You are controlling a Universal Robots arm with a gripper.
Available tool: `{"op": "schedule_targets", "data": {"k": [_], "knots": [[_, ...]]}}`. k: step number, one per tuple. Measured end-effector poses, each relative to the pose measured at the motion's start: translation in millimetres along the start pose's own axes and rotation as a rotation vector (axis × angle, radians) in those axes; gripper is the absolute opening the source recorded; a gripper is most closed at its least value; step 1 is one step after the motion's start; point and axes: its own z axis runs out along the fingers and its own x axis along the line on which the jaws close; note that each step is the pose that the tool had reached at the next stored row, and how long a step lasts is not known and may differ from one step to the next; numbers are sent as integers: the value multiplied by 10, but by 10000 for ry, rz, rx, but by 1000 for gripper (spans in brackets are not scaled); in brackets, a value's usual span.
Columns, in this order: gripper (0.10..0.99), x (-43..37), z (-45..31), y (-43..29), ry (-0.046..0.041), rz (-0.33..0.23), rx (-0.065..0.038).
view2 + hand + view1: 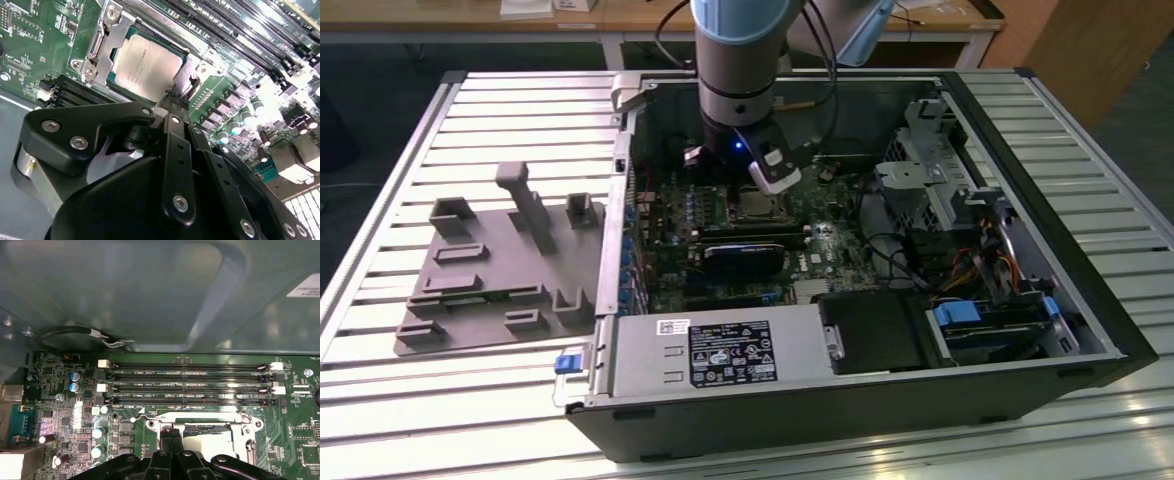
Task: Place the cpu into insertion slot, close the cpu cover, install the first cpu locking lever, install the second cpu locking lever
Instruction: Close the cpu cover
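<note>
On the slatted metal worktop (427, 420) an open computer case (854, 425) lies on its side. A silver power supply (720, 350) sits along the case's nearest wall, with a drive bay with blue tabs (974, 315) towards the exterior view's right. On the worktop to the exterior view's left, just beside the case, lies a grey moulded fixture plate (494, 270).

Deeper in the case, a black rectangular card (747, 255) stands across the green motherboard (667, 215). Just beyond the card, the cpu (754, 208) lies flat in the insertion slot (159, 41). Its silvery top faces up and the slot's dark rim shows along its edges. The cpu cover (180, 70) appears to lie down around the chip as a bright metal frame, with a screwed hinge bracket (102, 40) at one side. Whether the levers are latched I cannot tell.

The gripper (765, 192) hangs straight down over the slot on the grey and blue arm (744, 60). In both wrist views its black fingers (165, 437) are drawn together with no gap. The gripper's tip (172, 97) is at the edge of the metal frame, right by a corner of the chip, and nothing can be seen held between the fingers.

Beyond the slot run the long memory slots (190, 385), then the case's far wall (150, 295). Behind the case stands a wooden table (640, 15).
</note>
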Motion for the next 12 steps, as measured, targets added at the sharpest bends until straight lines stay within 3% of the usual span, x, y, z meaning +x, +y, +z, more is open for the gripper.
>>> {"op": "schedule_targets", "data": {"k": [5, 12], "knots": [[102, -8, -36, 8, -2, 0, 5], [102, -111, -31, 8, -1, 0, 6]]}}
